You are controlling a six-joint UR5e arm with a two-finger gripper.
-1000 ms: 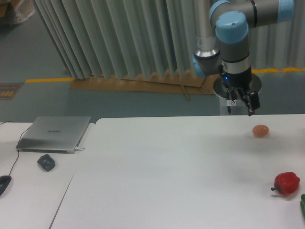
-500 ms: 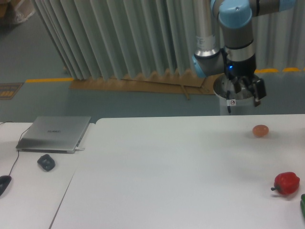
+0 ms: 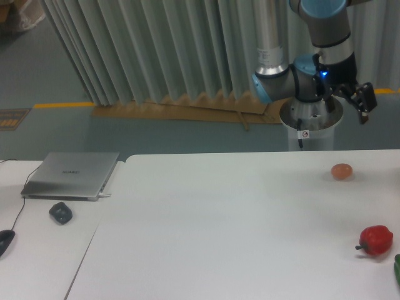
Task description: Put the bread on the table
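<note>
No bread shows anywhere in the camera view. My gripper (image 3: pixel 349 105) hangs high above the far right part of the white table (image 3: pixel 219 225), in front of the arm's pedestal. Its dark fingers (image 3: pixel 365 100) stand apart and I see nothing between them. Well below the gripper, a round tan-orange ball (image 3: pixel 341 170) lies on the table, apart from it.
A red pepper (image 3: pixel 376 239) lies near the right edge, with a green object (image 3: pixel 397 267) cut off just below it. On the neighbouring desk at left are a closed laptop (image 3: pixel 72 175), a dark mouse (image 3: pixel 60 212) and a black item (image 3: pixel 5 240).
The gripper has risen and swung right, from high above the table to higher still. Nothing on the table has moved.
</note>
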